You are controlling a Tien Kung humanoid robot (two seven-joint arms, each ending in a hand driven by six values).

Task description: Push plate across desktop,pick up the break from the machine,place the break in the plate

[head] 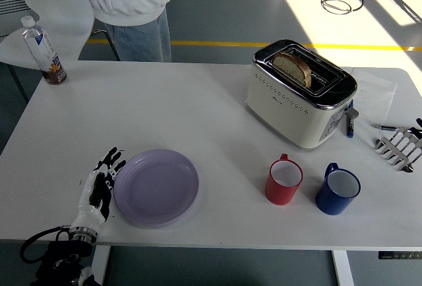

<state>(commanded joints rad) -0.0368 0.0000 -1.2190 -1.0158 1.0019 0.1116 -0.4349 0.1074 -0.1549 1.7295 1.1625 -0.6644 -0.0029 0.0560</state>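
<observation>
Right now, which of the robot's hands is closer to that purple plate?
The left. The left hand lies flat on the table, fingers open against the purple plate's left rim. The right hand is out of the head view.

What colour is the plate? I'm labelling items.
Pale lilac, plain with no pattern. The plate shows clearly in the head view, beside the left robot hand.

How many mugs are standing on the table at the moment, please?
2. A red mug stands in front of the toaster, and a blue mug stands just right of it, near the table's front edge. None appears hidden.
</observation>
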